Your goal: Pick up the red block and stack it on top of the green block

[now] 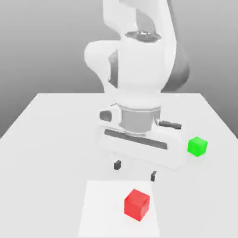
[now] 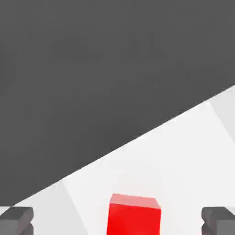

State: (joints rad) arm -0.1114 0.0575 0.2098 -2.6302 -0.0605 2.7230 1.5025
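We see the gripper (image 1: 135, 170) jaws spread wide, empty, above the white tabletop (image 1: 51, 139). Small matte red cube (image 1: 136, 204) sits near; small green cube (image 1: 197, 146) well apart.

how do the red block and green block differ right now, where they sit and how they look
Colour: the red block is bright red, the green block bright green. Place: the red block sits near the front of the table on a lighter square patch; the green block sits farther back toward the exterior view's right, off that patch. In the hand view the red block lies between the open gripper fingertips; the green block doesn't. Both are small plain cubes resting on the table.
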